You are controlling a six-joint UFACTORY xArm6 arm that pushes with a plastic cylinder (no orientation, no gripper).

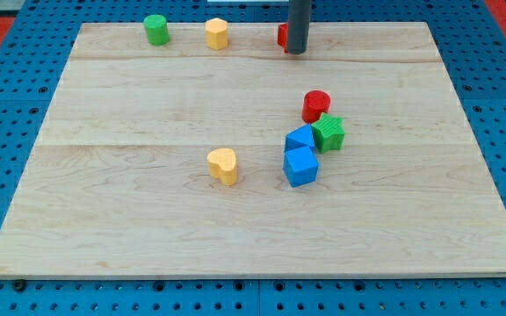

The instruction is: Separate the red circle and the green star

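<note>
The red circle (316,104) sits right of the board's centre, touching the green star (328,132) just below it to the right. My tip (297,52) stands near the view's top edge of the board, well above both blocks and apart from them. A red block (282,36) is partly hidden behind the rod at its left side.
Two blue blocks (300,139) (300,166) lie against the green star's left and lower left. A yellow heart (223,165) is near the board's centre. A green cylinder (156,29) and a yellow block (217,33) sit along the top edge.
</note>
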